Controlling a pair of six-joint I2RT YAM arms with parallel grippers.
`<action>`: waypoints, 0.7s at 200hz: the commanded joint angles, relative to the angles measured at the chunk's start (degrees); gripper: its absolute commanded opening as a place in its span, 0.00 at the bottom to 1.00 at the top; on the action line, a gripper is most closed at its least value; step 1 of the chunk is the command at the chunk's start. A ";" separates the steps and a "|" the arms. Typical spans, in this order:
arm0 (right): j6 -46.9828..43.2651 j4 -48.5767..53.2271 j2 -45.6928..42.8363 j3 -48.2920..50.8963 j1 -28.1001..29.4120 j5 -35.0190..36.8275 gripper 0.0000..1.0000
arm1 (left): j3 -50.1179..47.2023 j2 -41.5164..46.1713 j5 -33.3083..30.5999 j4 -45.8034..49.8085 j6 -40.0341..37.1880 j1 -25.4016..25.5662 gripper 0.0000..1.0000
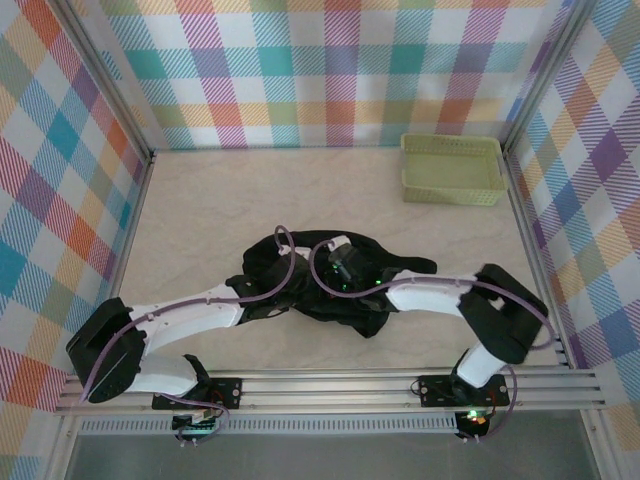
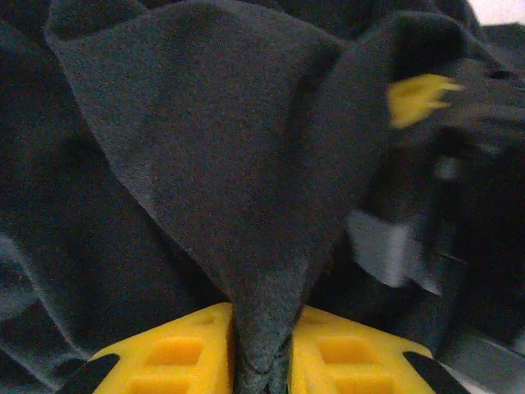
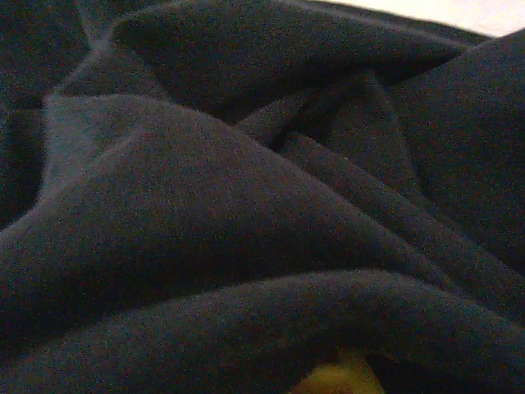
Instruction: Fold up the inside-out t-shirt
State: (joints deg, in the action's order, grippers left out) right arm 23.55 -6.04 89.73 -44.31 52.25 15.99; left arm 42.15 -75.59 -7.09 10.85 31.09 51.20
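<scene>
The black t-shirt (image 1: pixel 300 262) lies crumpled in a heap at the middle of the table, and both arms reach into it. My left gripper (image 2: pixel 262 355) is shut on a pinched fold of the shirt's fabric (image 2: pixel 238 164), which rises in a cone between the yellow fingers (image 2: pixel 176 353). From above, the left gripper (image 1: pixel 288 288) sits just left of the heap's middle. My right gripper (image 1: pixel 338 266) is buried among the folds. Dark cloth (image 3: pixel 246 213) drapes over it and just a sliver of a yellow finger (image 3: pixel 340 379) shows. In the left wrist view one yellow fingertip (image 2: pixel 418 97) of the right gripper pokes out of the cloth.
A pale green plastic basket (image 1: pixel 452 168) stands at the back right corner. Checked walls close in the pale table (image 1: pixel 200 210) on three sides. A metal rail (image 1: pixel 330 385) runs along the near edge by the arm bases.
</scene>
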 commanded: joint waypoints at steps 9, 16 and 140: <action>2.59 5.01 -8.69 3.99 0.22 -3.66 0.00 | 0.60 1.29 -1.70 2.41 1.16 -2.34 0.26; 2.80 6.41 -10.09 4.47 0.50 -4.47 0.00 | 0.81 1.23 -1.65 2.50 1.08 -2.67 0.26; 5.72 20.12 -41.78 11.64 1.39 -11.67 0.00 | 5.88 -7.96 0.22 4.53 1.11 -7.58 0.46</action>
State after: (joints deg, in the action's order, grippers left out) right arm 28.23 10.37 54.72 -33.80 53.34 5.61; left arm 46.48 -81.14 -7.22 13.56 32.01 45.76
